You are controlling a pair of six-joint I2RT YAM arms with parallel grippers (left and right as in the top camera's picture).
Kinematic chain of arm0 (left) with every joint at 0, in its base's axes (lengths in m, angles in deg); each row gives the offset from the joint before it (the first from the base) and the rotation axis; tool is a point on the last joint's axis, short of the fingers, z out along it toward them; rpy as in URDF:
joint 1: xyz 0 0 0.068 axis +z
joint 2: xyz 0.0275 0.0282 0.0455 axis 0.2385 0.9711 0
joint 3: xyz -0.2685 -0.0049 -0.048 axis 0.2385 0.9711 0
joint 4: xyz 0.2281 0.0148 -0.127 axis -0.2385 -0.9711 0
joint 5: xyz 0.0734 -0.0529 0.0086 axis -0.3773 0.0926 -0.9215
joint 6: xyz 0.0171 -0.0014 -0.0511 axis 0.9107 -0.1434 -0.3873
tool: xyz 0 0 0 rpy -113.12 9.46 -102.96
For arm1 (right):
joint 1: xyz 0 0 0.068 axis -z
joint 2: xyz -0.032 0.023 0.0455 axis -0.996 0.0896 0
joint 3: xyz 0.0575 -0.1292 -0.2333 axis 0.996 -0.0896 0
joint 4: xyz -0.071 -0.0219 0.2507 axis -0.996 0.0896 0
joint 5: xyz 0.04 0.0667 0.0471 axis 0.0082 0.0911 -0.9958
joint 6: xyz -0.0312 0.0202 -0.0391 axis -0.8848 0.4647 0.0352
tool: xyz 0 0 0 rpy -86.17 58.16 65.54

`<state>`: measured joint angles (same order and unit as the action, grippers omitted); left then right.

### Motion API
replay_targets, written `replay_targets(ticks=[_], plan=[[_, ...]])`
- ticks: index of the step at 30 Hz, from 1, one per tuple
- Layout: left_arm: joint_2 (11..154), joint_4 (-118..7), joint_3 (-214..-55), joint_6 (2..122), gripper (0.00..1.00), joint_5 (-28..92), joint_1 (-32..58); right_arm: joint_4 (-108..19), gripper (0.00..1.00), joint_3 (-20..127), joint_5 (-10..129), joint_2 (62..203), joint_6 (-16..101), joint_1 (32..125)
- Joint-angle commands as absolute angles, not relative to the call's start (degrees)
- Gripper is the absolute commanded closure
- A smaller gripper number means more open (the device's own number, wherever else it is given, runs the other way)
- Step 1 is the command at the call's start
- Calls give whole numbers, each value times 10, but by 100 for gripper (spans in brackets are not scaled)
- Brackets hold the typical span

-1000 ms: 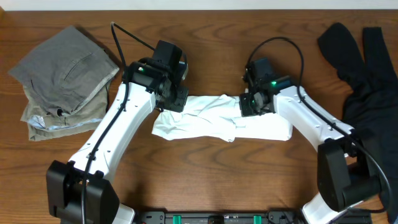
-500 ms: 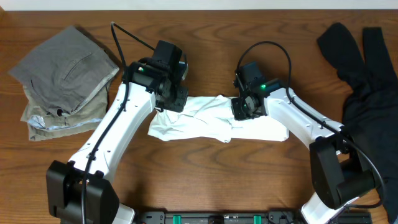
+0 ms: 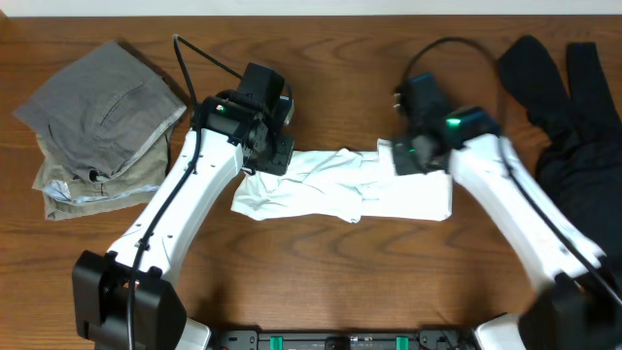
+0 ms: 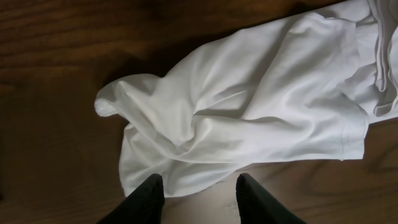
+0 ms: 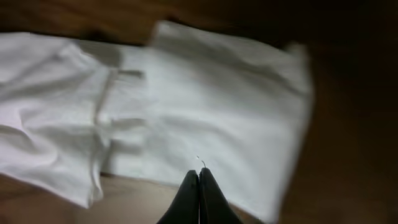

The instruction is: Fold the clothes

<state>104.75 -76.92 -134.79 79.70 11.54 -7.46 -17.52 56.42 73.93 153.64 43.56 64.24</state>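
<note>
One white T-shirt [image 3: 335,190] lay crumpled in a long strip mid-table [image 3: 321,282], between the arms. The left gripper [image 4: 199,198] hung over its left end, fingers apart, clamping nothing. The right gripper [image 5: 199,186] was pinched shut, empty, above its right part. Grey trousers [image 3: 102,102] lay on khaki trousers [image 3: 87,192] far left, and a black garment [image 3: 569,107] far right.

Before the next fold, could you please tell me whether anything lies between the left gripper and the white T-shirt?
Nothing visible does. The left gripper hangs open right at the edge of the white T-shirt, with only cloth and bare table around its fingers.
</note>
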Motion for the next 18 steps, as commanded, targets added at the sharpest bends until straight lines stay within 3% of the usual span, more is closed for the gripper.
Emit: replay_targets(ticks=[1,6,18], plan=[[1040,-772,-1348,789,59,111,-73,-143,99,556,770,1536,480,677],[1040,-772,-1348,789,59,111,-73,-159,99,484,737,1537,497,710],[1040,-772,-1348,789,59,111,-73,-346,99,299,719,1538,497,712]])
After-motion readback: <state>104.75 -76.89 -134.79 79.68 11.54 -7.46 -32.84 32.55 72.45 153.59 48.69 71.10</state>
